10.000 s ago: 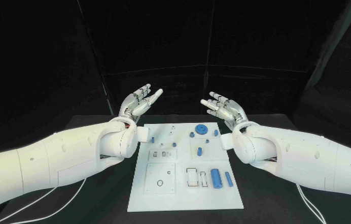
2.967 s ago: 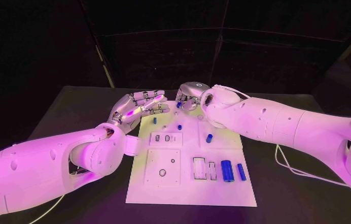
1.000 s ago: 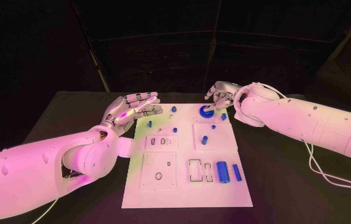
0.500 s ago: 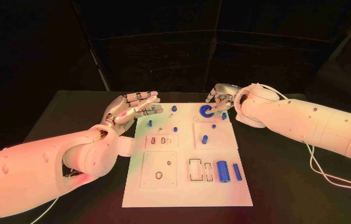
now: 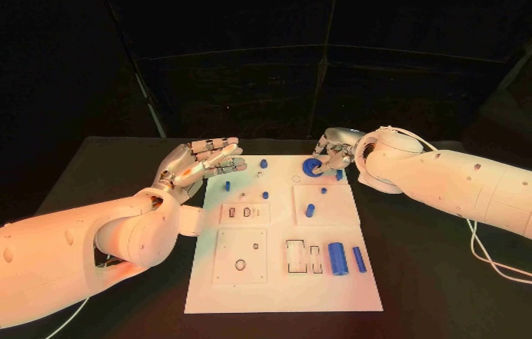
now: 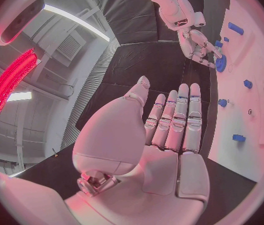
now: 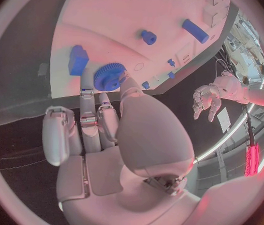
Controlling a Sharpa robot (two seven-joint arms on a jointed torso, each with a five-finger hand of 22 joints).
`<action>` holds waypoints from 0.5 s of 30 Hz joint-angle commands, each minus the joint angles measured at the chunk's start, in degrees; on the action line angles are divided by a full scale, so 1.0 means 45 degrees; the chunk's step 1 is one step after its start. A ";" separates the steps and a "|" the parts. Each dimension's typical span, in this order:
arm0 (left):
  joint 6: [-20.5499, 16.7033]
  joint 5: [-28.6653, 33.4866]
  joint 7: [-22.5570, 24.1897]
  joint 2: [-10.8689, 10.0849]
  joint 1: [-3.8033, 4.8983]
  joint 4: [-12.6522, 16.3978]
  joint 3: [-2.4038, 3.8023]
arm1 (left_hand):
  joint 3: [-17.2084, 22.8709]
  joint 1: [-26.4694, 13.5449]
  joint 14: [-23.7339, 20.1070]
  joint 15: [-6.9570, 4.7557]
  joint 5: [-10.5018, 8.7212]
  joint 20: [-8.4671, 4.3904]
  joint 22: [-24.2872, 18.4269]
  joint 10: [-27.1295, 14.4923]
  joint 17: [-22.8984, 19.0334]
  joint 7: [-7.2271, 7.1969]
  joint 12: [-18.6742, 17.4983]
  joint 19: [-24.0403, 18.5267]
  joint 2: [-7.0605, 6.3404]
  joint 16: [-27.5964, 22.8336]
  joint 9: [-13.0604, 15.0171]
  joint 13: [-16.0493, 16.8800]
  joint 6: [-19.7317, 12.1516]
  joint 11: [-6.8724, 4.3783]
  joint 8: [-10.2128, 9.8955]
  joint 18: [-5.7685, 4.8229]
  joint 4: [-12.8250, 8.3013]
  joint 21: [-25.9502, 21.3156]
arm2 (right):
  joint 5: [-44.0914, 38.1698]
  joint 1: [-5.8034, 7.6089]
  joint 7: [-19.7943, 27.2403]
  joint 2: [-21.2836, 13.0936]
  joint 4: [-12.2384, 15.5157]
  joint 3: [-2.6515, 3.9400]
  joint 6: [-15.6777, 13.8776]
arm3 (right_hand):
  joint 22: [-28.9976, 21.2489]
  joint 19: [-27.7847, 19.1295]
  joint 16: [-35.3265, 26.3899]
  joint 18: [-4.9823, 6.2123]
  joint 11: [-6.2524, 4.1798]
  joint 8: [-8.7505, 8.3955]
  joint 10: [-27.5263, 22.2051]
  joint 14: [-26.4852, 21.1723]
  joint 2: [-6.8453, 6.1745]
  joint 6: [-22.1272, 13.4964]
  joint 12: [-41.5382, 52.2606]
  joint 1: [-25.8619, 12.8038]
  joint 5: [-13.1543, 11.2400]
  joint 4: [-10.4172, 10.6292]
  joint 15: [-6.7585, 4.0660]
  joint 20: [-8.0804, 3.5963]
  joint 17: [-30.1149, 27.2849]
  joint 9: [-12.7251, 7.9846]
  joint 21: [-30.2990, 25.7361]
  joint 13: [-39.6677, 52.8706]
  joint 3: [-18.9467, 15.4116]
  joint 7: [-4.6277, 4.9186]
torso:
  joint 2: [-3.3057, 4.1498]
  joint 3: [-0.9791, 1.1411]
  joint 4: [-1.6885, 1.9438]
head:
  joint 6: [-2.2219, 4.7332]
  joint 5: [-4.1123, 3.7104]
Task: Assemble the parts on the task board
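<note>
Right hand [image 5: 333, 153] pinches blue gear [image 5: 310, 167] at upper right of white board [image 5: 283, 277], frame centre. Left hand [image 5: 200, 162] released, fingers spread, hovering by board's upper left corner.

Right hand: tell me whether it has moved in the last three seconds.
Yes. The right hand has shifted from the board's far middle to the blue gear at its far right.

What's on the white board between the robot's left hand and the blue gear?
In the head view, one small blue peg stands on the task board between the open left hand and the blue gear, which the right hand touches.
</note>
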 commanded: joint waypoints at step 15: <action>0.0166 -0.0022 0.0092 0.0042 0.0017 -0.0009 0.0011 | -0.0023 -0.0026 0.0074 0.0058 -0.0001 -0.0018 -0.0029 0.0043 -0.0022 0.0532 -0.0089 0.0072 0.0105 -0.0087 -0.0017 -0.0008 0.0080 0.0020 -0.0049 0.0025 -0.0081 -0.0095 | -0.0583 -0.0022 -0.0384 0.0162 0.0048 0.0008 0.0393 | 0.0895 0.0276 -0.0053 -0.0176 -0.0016 0.0088 0.0153 0.0173 0.0139 0.0081 0.0297 0.0249 0.0074 -0.0293 0.0010 -0.0039 0.0014 0.0001 0.0149 0.0718 0.0063 -0.0018 | -0.0001 -0.0001 0.0012 | -0.0029 -0.0042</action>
